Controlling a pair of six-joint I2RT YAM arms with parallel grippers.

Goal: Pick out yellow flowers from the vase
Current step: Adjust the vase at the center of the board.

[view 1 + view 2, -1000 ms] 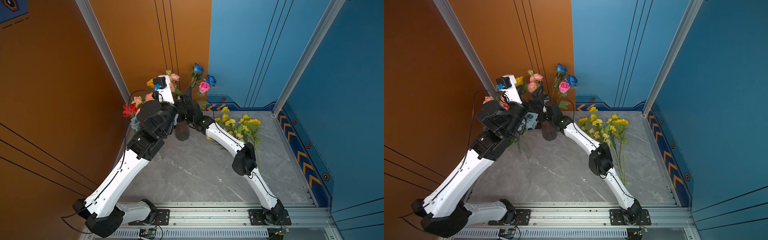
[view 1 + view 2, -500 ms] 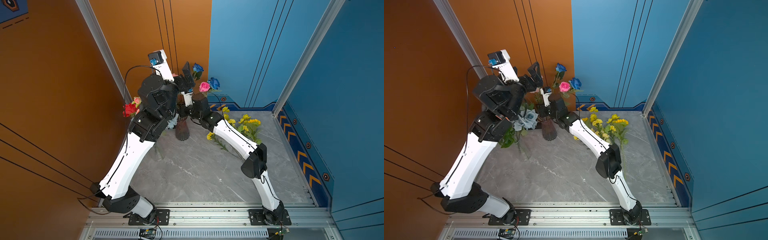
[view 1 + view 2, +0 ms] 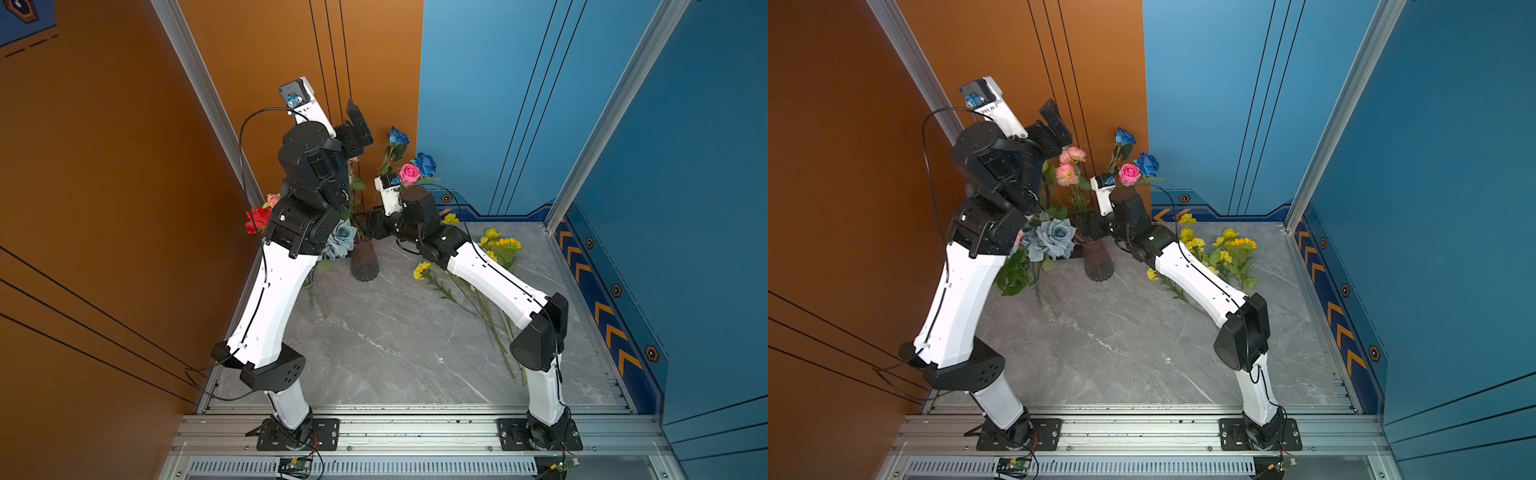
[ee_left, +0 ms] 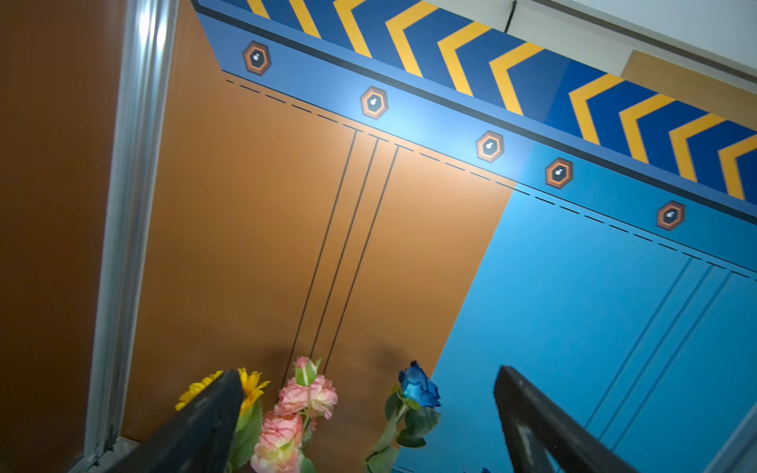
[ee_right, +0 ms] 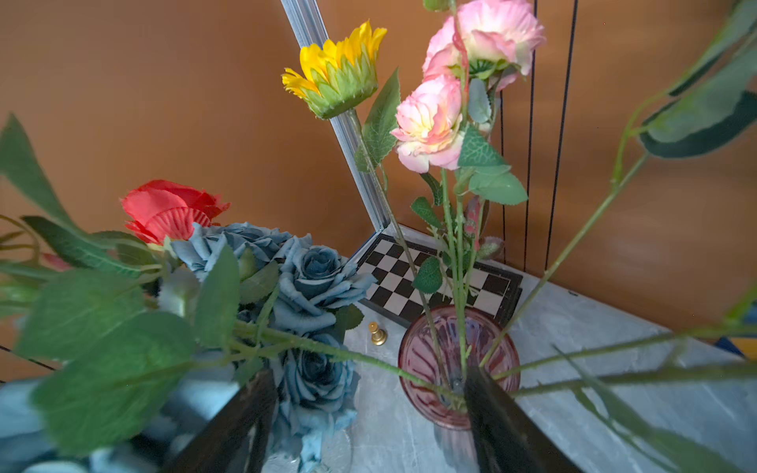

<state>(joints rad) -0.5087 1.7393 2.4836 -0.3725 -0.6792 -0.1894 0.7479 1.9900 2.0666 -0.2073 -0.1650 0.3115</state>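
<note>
I see an orange wall [image 3: 124, 166] left, 2 blue walls [image 3: 498, 104] far and right, grey marbled floor [image 3: 395, 353], chevron trim [image 3: 601, 311] right, metal rail [image 3: 415, 432] near.

White arm links [image 3: 270, 307], black joints [image 3: 536, 336], black cables [image 3: 241, 139].

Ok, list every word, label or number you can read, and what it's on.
No legible words or numbers.
Print on left arm's white camera mount: too small to read.
Print on right arm's camera mount: too small.
Yellow chevrons on the wall band: signs only, no text.
</note>
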